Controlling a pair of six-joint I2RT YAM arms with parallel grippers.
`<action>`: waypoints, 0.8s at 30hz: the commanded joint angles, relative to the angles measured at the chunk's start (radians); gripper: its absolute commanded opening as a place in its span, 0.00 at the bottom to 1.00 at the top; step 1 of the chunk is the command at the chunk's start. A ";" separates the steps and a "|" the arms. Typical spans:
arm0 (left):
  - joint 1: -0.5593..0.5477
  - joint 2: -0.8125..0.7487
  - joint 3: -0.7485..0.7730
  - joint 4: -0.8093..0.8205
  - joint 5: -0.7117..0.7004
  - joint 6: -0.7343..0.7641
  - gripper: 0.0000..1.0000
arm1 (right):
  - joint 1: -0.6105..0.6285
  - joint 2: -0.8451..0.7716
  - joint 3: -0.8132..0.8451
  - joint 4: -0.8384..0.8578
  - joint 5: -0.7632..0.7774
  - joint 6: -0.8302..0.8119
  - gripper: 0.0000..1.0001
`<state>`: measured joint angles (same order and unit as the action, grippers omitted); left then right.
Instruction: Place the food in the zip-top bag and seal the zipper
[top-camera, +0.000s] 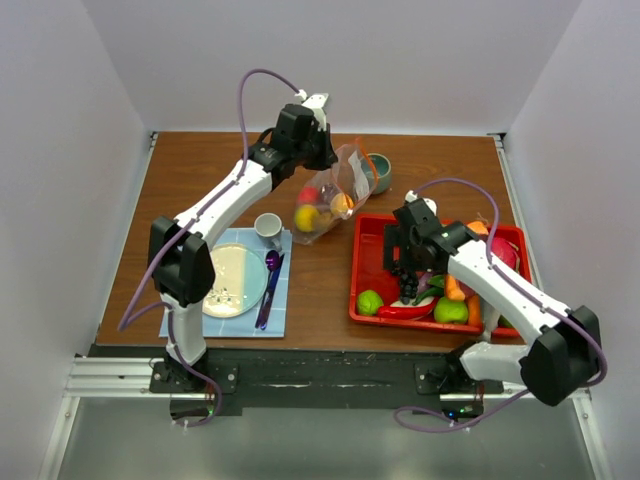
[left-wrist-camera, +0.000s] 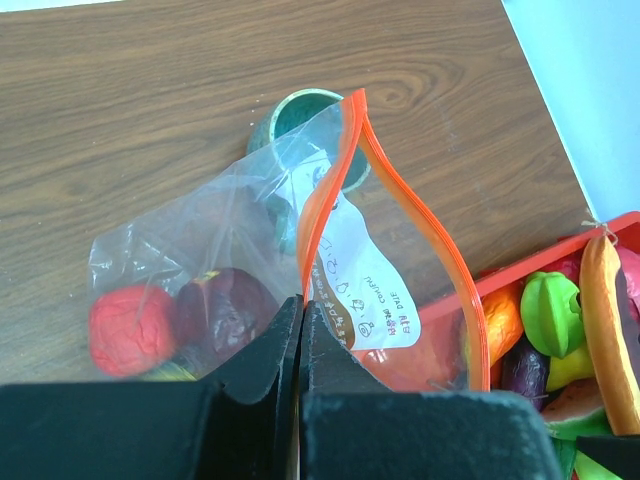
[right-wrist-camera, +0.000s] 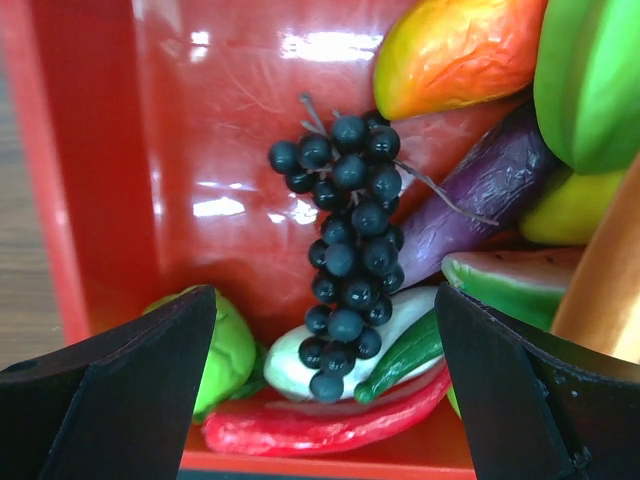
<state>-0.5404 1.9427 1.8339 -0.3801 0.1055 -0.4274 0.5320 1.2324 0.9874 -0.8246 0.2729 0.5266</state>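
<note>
Clear crinkly plastic, the zip-top bag (top-camera: 335, 190) sits at the far middle of the table (top-camera: 200, 170), just left of the red tray (top-camera: 365, 262), with red, yellow and orange fruits (top-camera: 308, 216) inside. The left gripper (left-wrist-camera: 301, 305) is clamped tight on its orange-red zipper (left-wrist-camera: 314, 222), the mouth gaping. The right gripper (right-wrist-camera: 325, 295) hangs spread wide over the dark grapes (right-wrist-camera: 345, 250) at the tray's near side.

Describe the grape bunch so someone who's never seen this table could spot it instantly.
Find the red tray on the right side of the table and look at its near left part. The grape bunch lies there between a green fruit and a purple vegetable. It is the only cluster of tiny, shiny, near-black balls; its neighbours are each one smooth, brightly coloured piece.
</note>
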 joint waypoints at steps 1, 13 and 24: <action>0.007 -0.036 -0.002 0.052 0.013 -0.002 0.00 | 0.008 0.030 -0.007 0.021 0.051 0.003 0.95; 0.013 -0.041 -0.008 0.044 -0.001 0.004 0.00 | 0.008 0.206 -0.070 0.120 0.032 -0.011 0.91; 0.011 -0.034 -0.016 0.055 0.005 -0.002 0.00 | 0.010 0.286 -0.107 0.191 -0.037 -0.014 0.78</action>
<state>-0.5369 1.9427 1.8198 -0.3660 0.1047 -0.4274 0.5365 1.4971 0.8944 -0.6739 0.2657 0.5152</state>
